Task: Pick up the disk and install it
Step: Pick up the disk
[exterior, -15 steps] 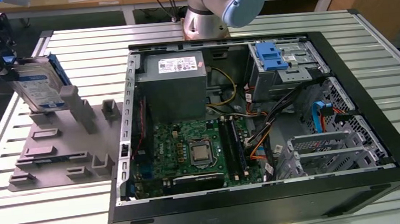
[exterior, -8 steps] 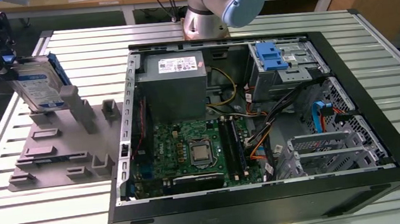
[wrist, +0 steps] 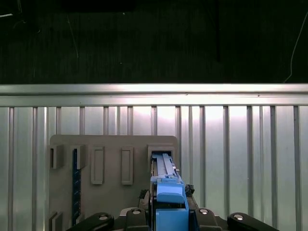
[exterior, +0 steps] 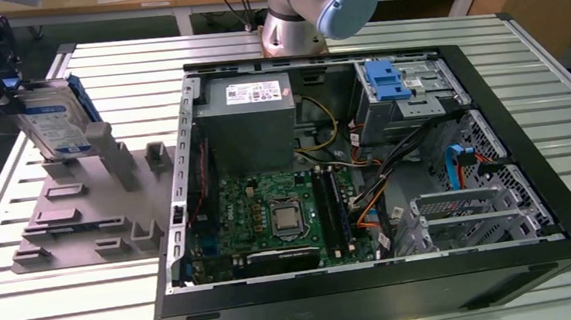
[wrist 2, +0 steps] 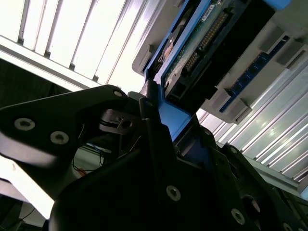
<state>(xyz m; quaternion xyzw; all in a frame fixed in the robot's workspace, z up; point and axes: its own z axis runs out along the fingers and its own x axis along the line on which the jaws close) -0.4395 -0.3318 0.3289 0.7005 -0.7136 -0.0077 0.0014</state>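
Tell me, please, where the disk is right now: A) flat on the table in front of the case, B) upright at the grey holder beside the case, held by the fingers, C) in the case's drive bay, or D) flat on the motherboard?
B: in the exterior view the disk stands upright over the grey holder, on that view's left of the case, with the gripper clamped on its upper edge.

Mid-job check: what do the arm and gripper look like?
The arm is a silver-grey tube with a round light-blue joint cap. The gripper is matte black, its angular link plates dotted with silver screw heads.
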